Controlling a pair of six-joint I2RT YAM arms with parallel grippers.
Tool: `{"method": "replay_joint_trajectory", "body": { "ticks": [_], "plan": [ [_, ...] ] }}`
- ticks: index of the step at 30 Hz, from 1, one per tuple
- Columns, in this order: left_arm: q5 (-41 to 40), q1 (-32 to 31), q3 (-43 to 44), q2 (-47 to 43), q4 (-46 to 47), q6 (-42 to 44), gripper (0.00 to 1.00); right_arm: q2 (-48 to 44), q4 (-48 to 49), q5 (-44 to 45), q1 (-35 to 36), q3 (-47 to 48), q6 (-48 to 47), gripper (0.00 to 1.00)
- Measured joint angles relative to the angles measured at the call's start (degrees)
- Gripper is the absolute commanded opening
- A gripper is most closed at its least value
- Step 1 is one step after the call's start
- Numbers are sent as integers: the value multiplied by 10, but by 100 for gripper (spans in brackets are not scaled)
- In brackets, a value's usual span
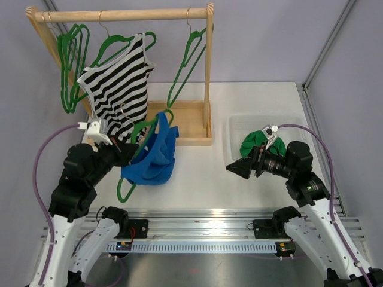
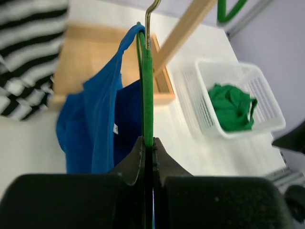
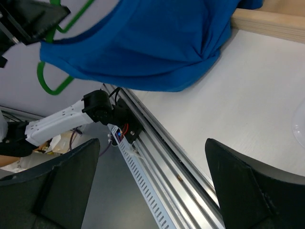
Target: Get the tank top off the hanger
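Left gripper [image 2: 148, 143] is pinched tight on the green hanger [image 2: 148, 90], with the hook end toward the far side. I see the blue tank top [image 1: 152, 158] not yet off it. One strap loops over the hanger's top by the hook, and the rest is bunched and sags to one side. Hanger and top are off the rail, just near of the wooden rack base [image 1: 185, 116], left of centre over the desk [image 1: 203, 173]. I can't tell if the fabric touches the desk. Right gripper [image 1: 234, 169] is spread wide and holds nothing. It sits on the right, pointing left at the top and well apart from it. Behind it is a white basket [image 1: 233, 122] with a green garment [image 1: 254, 143]. On the far rail [image 1: 119, 15] hangs a striped tank top [image 1: 116, 89], with empty hangers [image 1: 72, 66] beside it.
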Motion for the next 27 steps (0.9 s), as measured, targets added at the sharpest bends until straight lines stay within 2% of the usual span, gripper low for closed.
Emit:
{"method": "replay_joint_trajectory", "body": {
  "ticks": [7, 11, 14, 18, 23, 27],
  "plan": [
    [152, -1, -191, -114, 47, -91, 0, 16, 116, 5, 20, -77, 69, 96],
    [209, -1, -261, -170, 71, -144, 0, 25, 139, 91, 113, -86, 70, 93],
    [238, -1, -294, -206, 97, -182, 0, 60, 153, 165, 189, -82, 62, 91],
    [271, -1, -332, -230, 147, -223, 0, 156, 168, 261, 259, -56, 42, 87],
    [287, -2, -358, -230, 164, -241, 0, 271, 178, 329, 297, 2, 11, 84],
    [288, -2, -360, -230, 165, -241, 0, 328, 191, 365, 310, 46, -10, 81]
  ]
}}
